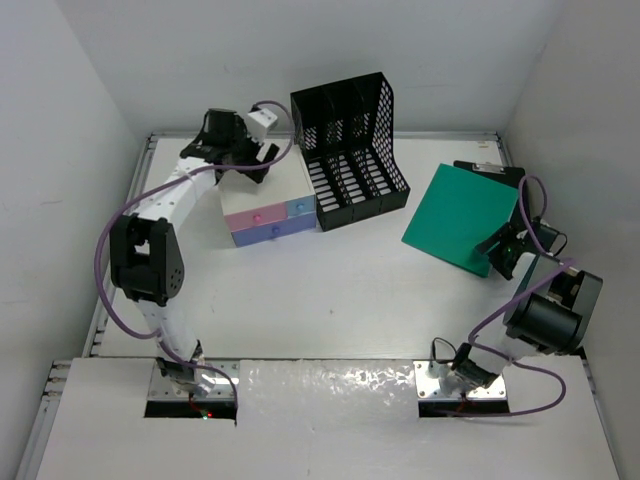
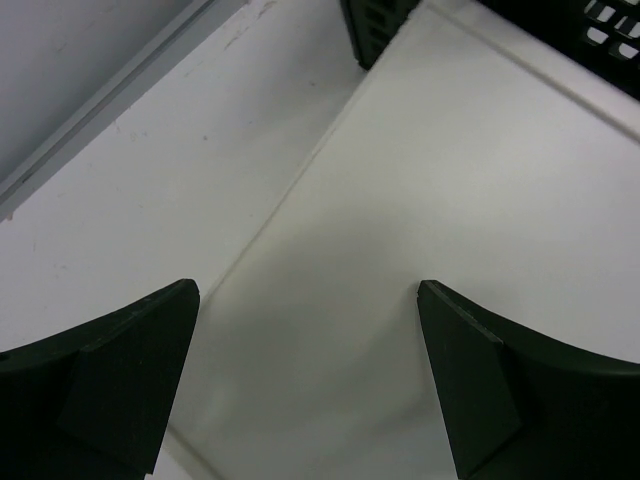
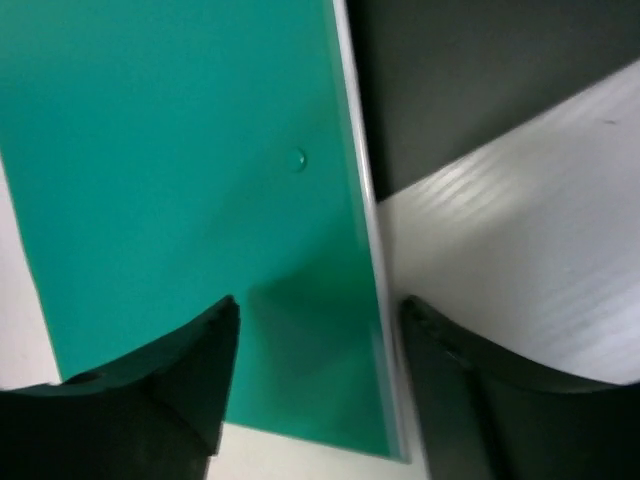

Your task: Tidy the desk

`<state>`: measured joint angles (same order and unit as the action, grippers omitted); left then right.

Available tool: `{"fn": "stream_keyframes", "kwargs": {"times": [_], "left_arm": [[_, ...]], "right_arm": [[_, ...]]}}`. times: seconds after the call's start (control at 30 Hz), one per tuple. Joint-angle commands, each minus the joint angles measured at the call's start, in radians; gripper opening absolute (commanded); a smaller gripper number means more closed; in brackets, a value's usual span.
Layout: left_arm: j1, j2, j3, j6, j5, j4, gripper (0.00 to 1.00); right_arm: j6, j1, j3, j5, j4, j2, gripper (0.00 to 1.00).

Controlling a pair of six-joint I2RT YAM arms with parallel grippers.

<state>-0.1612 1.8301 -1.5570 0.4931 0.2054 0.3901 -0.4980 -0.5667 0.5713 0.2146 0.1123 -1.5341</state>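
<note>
The desk (image 1: pixel 330 290) is a large white tabletop with pale rails. My left gripper (image 1: pixel 252 168) hovers open and empty over the white top of the small drawer box (image 1: pixel 268 212), which has pink and blue drawers. In the left wrist view the gripper (image 2: pixel 308 380) has its jaws wide apart over the box top (image 2: pixel 420 250). My right gripper (image 1: pixel 503 252) is open at the near right corner of a flat green book (image 1: pixel 460 215). In the right wrist view the gripper (image 3: pixel 318 390) has its jaws on either side of the corner of the green book (image 3: pixel 180 150).
A black mesh file organizer (image 1: pixel 350 150) stands right of the drawer box; its corner shows in the left wrist view (image 2: pixel 375 25). A black clipboard (image 1: pixel 492 172) lies under the green book and also shows in the right wrist view (image 3: pixel 450 80). White walls enclose the desk.
</note>
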Motion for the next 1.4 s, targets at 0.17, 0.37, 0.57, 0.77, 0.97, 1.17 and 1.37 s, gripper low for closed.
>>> {"fn": "stream_keyframes", "kwargs": {"times": [0.17, 0.37, 0.57, 0.77, 0.97, 1.17, 1.37], "left_arm": [[-0.222, -0.034, -0.083, 0.021, -0.141, 0.193, 0.9], [-0.368, -0.019, -0.048, 0.056, -0.147, 0.204, 0.9], [-0.533, 0.084, -0.041, 0.126, -0.201, 0.141, 0.9], [-0.745, 0.185, -0.084, 0.24, -0.354, 0.018, 0.92], [-0.825, 0.248, -0.123, 0.31, -0.595, -0.007, 0.95], [-0.69, 0.135, 0.044, 0.233, -0.572, 0.009, 0.93], [-0.704, 0.026, 0.051, 0.177, -0.492, 0.093, 0.93]], "right_arm": [[-0.093, 0.001, -0.175, 0.126, 0.246, -0.087, 0.24], [-0.112, -0.001, -0.203, 0.196, 0.289, -0.109, 0.0], [-0.135, -0.001, -0.272, 0.261, 0.293, 0.052, 0.0], [-0.175, 0.001, -0.314, 0.324, 0.215, 0.251, 0.0], [-0.134, 0.001, -0.327, 0.25, 0.078, 0.43, 0.0], [-0.102, 0.001, -0.324, 0.247, 0.04, 0.459, 0.0], [-0.105, 0.001, -0.314, 0.246, 0.052, 0.457, 0.0]]}}
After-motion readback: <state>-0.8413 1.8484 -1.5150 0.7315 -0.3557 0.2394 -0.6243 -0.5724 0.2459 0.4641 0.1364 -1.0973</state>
